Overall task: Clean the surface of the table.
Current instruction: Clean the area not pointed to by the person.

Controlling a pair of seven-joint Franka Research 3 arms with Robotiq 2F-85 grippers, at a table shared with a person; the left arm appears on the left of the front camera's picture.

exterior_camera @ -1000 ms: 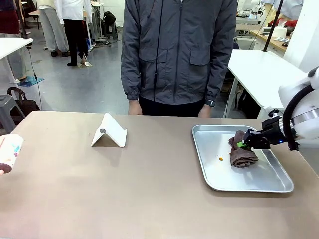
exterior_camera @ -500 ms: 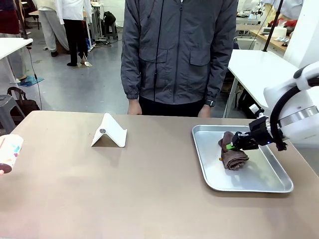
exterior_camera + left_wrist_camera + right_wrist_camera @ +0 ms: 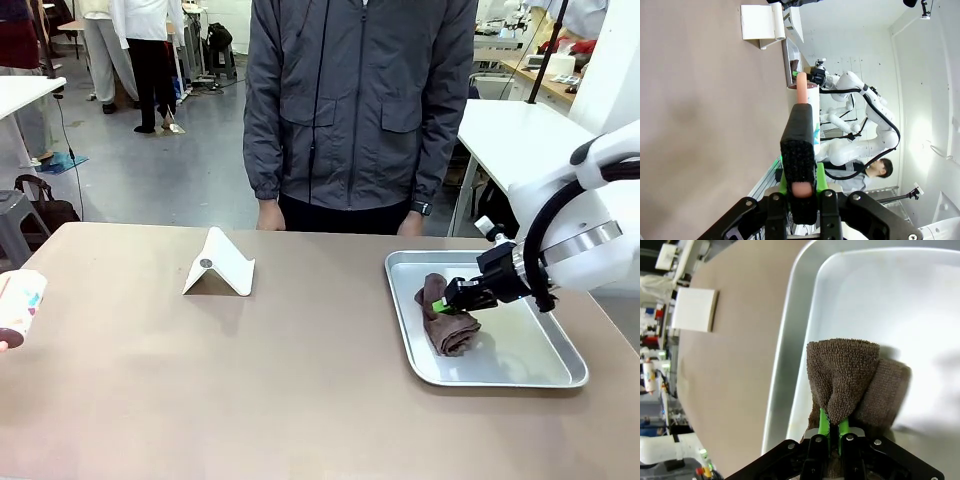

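I am pinching the brown cloth [image 3: 447, 325] in my right claw [image 3: 455, 300], holding it inside the tray [image 3: 520, 375] near its left end. The worktop [image 3: 250, 380] is lying under the tray and stretching far to its left. There my left claw [image 3: 802, 107] is clamping a paper cup [image 3: 22, 300].

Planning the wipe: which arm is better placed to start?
Right. The right gripper is shut on the brown cloth in the tray on the table; the left gripper is shut on a cup.
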